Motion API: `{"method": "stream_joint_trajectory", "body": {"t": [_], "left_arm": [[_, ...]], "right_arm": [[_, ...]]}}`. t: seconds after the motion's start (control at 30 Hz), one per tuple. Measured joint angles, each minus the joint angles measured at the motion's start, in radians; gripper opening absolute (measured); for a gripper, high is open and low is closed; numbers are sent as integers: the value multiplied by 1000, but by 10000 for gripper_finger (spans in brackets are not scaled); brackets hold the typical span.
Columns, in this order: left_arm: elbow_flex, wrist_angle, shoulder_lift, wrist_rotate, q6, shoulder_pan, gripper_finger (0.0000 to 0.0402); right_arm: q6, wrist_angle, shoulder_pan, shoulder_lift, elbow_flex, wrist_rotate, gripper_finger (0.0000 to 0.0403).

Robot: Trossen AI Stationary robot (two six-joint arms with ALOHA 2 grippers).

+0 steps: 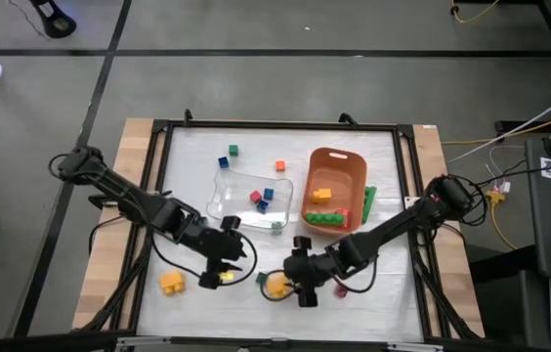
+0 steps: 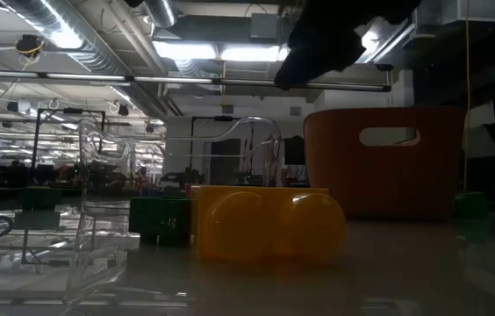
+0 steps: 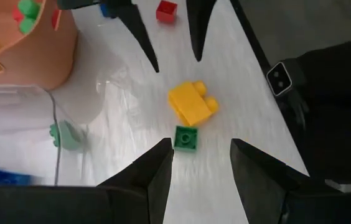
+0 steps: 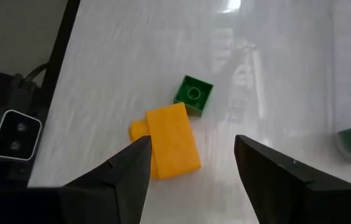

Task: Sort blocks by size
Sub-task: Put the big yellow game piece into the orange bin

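A yellow two-stud brick [image 1: 275,286] lies on the white table near its front edge, with a small green cube [image 1: 261,279] right beside it. They show close up in the left wrist view, yellow brick [image 3: 191,104] and green cube [image 3: 186,137], and in the right wrist view, yellow brick [image 4: 172,146] and green cube [image 4: 192,94]. My left gripper [image 3: 200,171] hovers open to their left, slanting down at them. My right gripper [image 4: 191,165] hovers open to their right, also slanting down, its fingers [image 3: 144,37] facing the left ones. Neither touches a block.
A clear tray [image 1: 219,200] holds blue and red blocks. An orange bin [image 1: 354,166] holds yellow, green and red bricks, with a green brick [image 1: 368,203] against its right side. Loose blocks: yellow [image 1: 171,283], red [image 1: 339,290], green [image 1: 233,151], blue [image 1: 223,162], orange [image 1: 280,166].
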Motion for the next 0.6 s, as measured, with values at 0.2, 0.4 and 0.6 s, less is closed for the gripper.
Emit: {"method": "stream_joint_trajectory", "body": {"t": [0.2, 0.4, 0.6], "left_arm": [[0, 88, 103, -51, -20, -38, 150], [0, 267, 273, -95, -13, -77, 150], [-1, 379, 406, -133, -37, -92, 150]], "right_arm": [[-8, 64, -41, 7, -30, -74, 231], [-33, 78, -44, 50, -31, -92, 231], [-34, 85, -43, 78, -30, -120, 231]]}}
